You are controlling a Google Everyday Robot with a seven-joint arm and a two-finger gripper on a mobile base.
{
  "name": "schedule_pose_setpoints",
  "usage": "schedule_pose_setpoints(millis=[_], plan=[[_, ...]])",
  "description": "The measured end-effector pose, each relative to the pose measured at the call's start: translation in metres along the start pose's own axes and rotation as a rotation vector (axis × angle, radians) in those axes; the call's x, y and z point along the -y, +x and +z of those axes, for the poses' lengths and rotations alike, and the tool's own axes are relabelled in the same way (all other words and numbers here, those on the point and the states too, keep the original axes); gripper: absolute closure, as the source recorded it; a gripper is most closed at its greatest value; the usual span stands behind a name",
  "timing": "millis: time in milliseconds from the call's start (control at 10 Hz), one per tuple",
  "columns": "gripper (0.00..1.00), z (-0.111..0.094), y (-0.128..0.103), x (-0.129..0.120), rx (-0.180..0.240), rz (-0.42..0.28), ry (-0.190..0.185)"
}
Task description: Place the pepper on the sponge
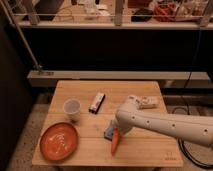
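The gripper (118, 133) is hanging at the arm's left end over the table's front half, its fingers apparently clamping the thick top of the pepper (114, 144). One pepper is showing: slim, orange-red, tapering to a point aimed at the front edge. Just left of the fingers one small blue part of the gripper is showing beside the pepper's top. Farther left one orange plate (59, 141) is sitting. Up-left of the fingers, one cup (71, 108) and one dark-and-white box (97, 102) are standing apart. The wooden table (145, 150) is showing bare boards between fingers and plate, and its front edge is running near the pepper's tip.
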Motion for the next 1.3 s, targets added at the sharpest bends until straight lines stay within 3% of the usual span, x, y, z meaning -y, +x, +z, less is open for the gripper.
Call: schedule_pose_setpoints(millis=[1300], plan=[[0.89,0.002,-0.006,0.027,-0.007,-0.076,0.009]])
